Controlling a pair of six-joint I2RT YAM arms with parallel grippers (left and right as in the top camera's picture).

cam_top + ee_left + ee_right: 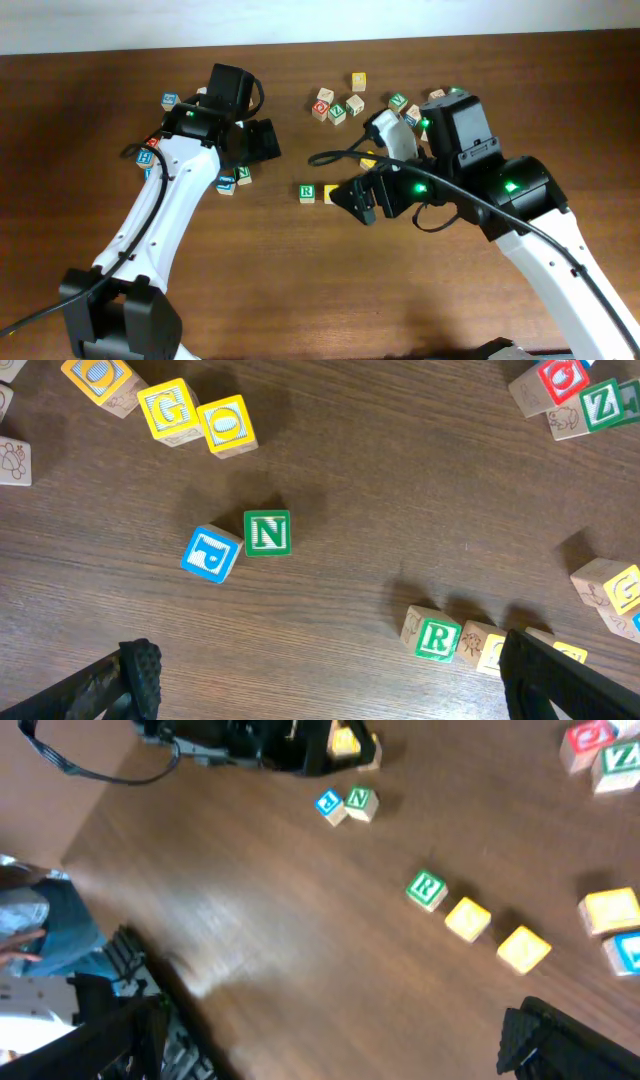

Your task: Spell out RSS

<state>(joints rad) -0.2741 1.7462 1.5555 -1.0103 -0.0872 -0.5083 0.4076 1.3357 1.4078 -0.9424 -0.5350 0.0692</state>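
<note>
Wooden counter [300, 290] with two white arms seen from overhead; all places are given from the green R cube [307, 192].

**Arms.** The left arm [165, 205] rises from the near-left corner and bends toward the R cube, ending well to its left. The right arm [540, 215] enters from the near-right, folds at the elbow, and points back at the R cube from its right side.

**Pincers.** The left pincer [262, 140] hangs left of and beyond the R cube, released. In its wrist view the fingers [140, 670] stand wide apart with bare wood between them. The right pincer [358, 198] sits just right of the R cube, also released. Its fingers [530, 1030] are spread at the lower frame corners and grasp nothing.

**Cubes.** A first yellow cube [467, 918] lies a small gap to the R cube's right. A second yellow cube [523, 948] lies just beyond that, so the three form one row. The right wrist view shows all three. From overhead the right pincer covers the second, and in the left wrist view a finger partly hides it. The yellow letters cannot be read. The N cube [268, 532] and a blue cube [211, 553] touch each other, apart to the left of the R cube. A loose cluster [340, 100] lies beyond it.
</note>
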